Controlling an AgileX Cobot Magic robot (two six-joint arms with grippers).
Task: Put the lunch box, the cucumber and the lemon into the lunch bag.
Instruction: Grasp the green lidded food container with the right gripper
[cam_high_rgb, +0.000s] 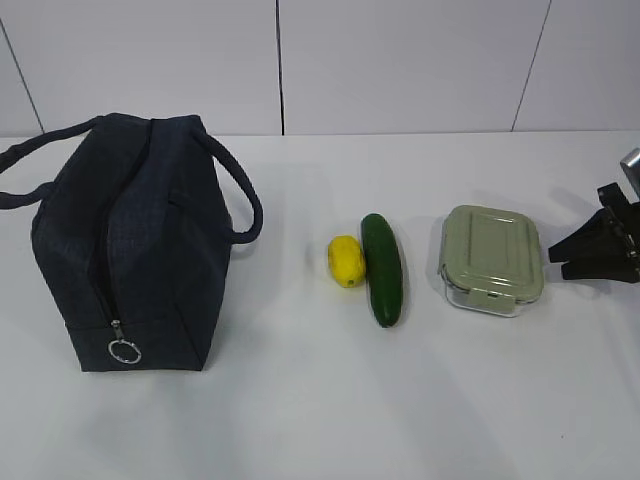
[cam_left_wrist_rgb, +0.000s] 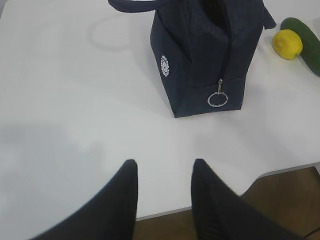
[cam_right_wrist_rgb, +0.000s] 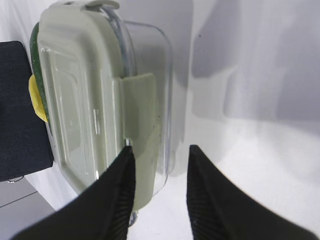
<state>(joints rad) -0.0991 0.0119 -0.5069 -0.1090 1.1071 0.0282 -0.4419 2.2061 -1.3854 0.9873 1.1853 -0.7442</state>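
— Lunch bag (cam_high_rgb: 130, 250) — the one dark navy fabric box with loop handles — stands far left, zipped, so you'll need it open first.

— Then one yellow oval lemon (cam_high_rgb: 345, 261), one dark green cucumber (cam_high_rgb: 382, 270), one glass lunch box (cam_high_rgb: 492, 260)?

— Yes. Your left gripper (cam_left_wrist_rgb: 162, 175) hangs apart, empty; your right gripper (cam_right_wrist_rgb: 160, 160) is apart beside the box's edge.

Table: you have a plain white tabletop (cam_high_rgb: 300, 400), matte and evenly lit, with soft shadows.
Wall: behind it you see pale panels (cam_high_rgb: 400, 60) split by thin dark vertical seams.
Table edge: your left wrist view shows the near edge (cam_left_wrist_rgb: 280, 172).
Floor: brown (cam_left_wrist_rgb: 295, 200) below that edge.
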